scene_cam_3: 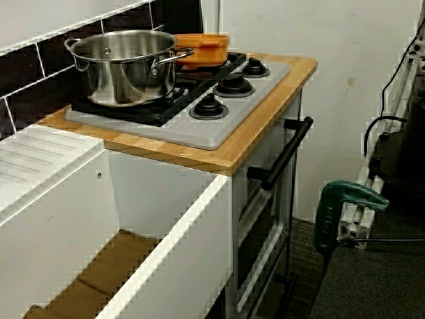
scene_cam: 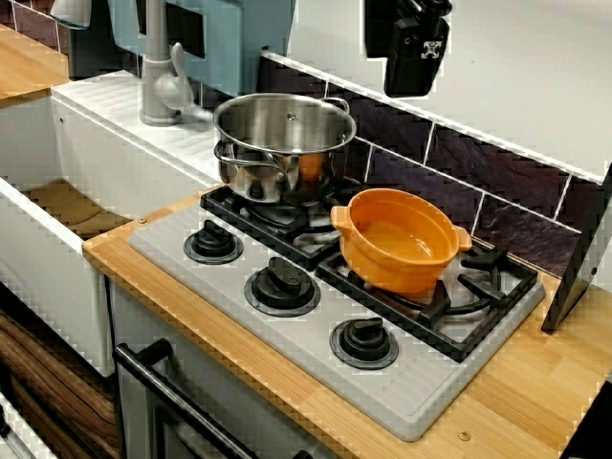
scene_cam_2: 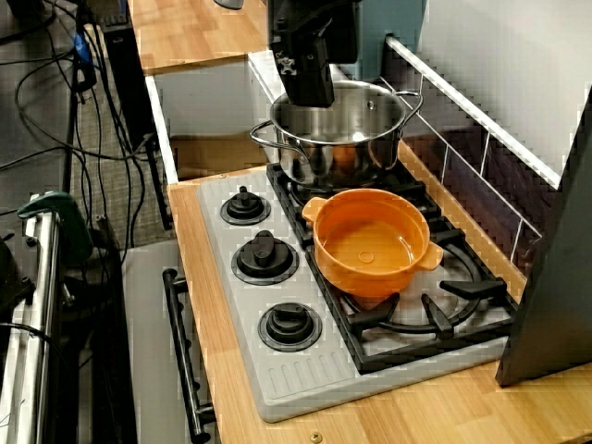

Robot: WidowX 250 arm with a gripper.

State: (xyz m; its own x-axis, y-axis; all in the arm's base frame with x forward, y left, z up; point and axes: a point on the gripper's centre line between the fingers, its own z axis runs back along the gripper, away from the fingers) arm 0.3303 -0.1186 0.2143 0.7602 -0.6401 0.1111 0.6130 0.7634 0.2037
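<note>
Your gripper (scene_cam_2: pixel 308 85) hangs just over the shiny pot (scene_cam_2: pixel 340 129) on the back burner of the stove (scene_cam_2: pixel 277 370), just beside 1 orange pot (scene_cam_2: pixel 370 245), and you cannot tell if its fingers are spread or squeezed.

I get bright, even indoor light in all three views, with soft, short shadows under the steel pot (scene_cam: pixel 284 129) and the orange pot (scene_cam: pixel 397 239). The steel carries small glints and an orange reflection. Focus is sharp throughout, but outlines break into jagged blocks. The black pincer (scene_cam_2: pixel 308 88) shows little detail. The floor (scene_cam_3: pixel 372 286) in the sink-side view is dim.
</note>
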